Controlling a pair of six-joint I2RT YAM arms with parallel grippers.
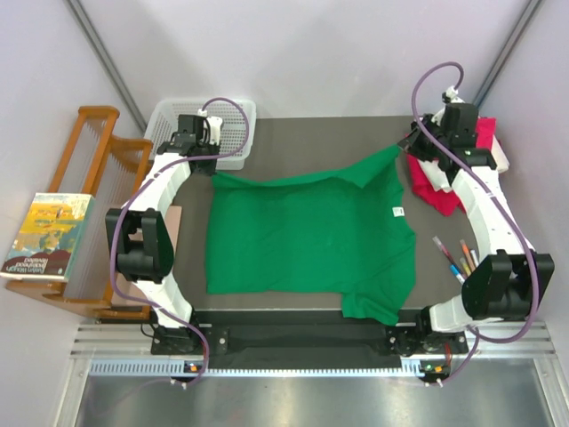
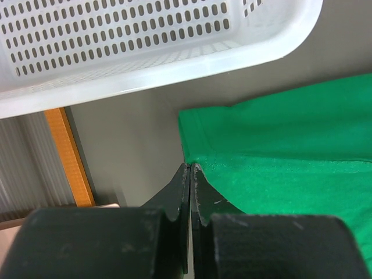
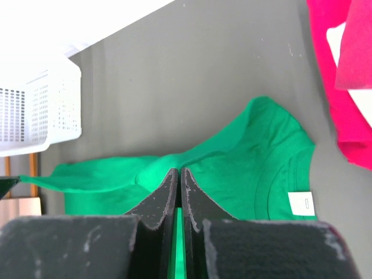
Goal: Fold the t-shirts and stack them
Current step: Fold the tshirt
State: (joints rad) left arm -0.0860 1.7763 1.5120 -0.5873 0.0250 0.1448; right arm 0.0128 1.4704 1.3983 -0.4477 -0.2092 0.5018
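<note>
My left claw (image 2: pixel 190 168), just beside the white mesh basket (image 1: pixel 169 114), is clenched on the green t-shirt (image 1: pixel 311 236) at its far hem corner. My right claw (image 3: pixel 178 172) pinches the far sleeve, so the cloth's far edge is held up off the table, near the pink-and-red shirt pile (image 1: pixel 431 181).

The top camera looks down on the whole dark grey table (image 1: pixel 311 142). Both wrist cameras sit close, sharing the bright green cotton t-shirt (image 3: pixel 261 157) and white perforated plastic basket (image 2: pixel 145 40).
</note>
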